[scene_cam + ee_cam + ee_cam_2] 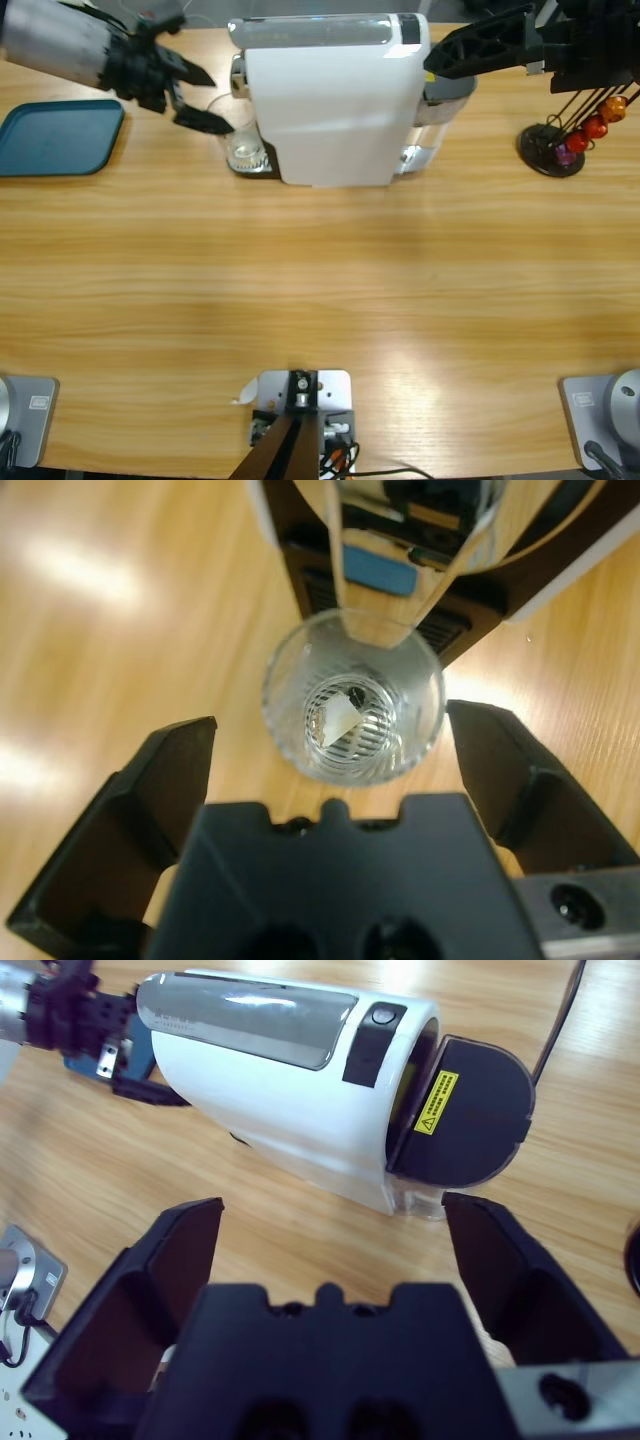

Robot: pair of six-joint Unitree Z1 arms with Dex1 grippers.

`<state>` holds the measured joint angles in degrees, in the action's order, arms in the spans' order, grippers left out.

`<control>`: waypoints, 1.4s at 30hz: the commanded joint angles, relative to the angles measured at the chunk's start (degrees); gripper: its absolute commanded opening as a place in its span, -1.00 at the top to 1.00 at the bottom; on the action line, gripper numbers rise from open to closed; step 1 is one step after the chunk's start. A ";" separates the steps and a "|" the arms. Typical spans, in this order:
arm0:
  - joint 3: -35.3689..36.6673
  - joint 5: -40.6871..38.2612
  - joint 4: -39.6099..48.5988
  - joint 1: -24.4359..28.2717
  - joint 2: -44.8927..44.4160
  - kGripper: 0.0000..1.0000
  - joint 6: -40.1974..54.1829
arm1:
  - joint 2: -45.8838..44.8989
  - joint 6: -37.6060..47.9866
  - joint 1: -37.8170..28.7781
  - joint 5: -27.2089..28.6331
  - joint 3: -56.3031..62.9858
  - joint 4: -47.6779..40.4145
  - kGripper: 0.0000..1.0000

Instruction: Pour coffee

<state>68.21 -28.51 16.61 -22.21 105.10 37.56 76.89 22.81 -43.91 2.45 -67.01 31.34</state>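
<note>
So here's where we are: our left gripper [195, 98] has its jaws spread wide on either side of the glass [245, 150], not touching it yet. The glass sits on the drip tray right under the spout of the white coffee machine [335, 100], at the machine's left end in the high view. Looking down into it from the left wrist view, we can't really make out any coffee, just the ribbed bottom and a pale glint. Our right gripper [330, 1260] hovers near the machine's other end, jaws apart too, holding nothing.

What could go wrong? We think the spout overhang is tight, so lifting the glass straight up could knock the rim. A squeeze that's off-centre could also skid it off the tray.

Writing-wise: there's a yellow warning sticker [437, 1102] on the machine's dark rear cap, too small to read. No brand name we can see.
</note>
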 commanded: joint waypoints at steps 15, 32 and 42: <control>-20.80 14.99 5.43 -11.25 -26.48 -1.00 -36.79 | 19.44 -4.58 6.17 -1.41 -37.11 23.92 1.00; -23.47 23.40 5.18 -11.46 -26.04 -0.97 -40.20 | 35.58 -4.00 11.39 -12.21 -55.06 40.16 1.00; -23.56 23.68 5.02 -11.90 -24.82 -0.97 -40.20 | 36.21 -3.82 11.93 -10.71 -54.46 41.27 1.00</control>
<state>46.54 -5.75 21.22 -33.10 79.19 -1.80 110.09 19.01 -32.85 -8.80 -122.27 71.64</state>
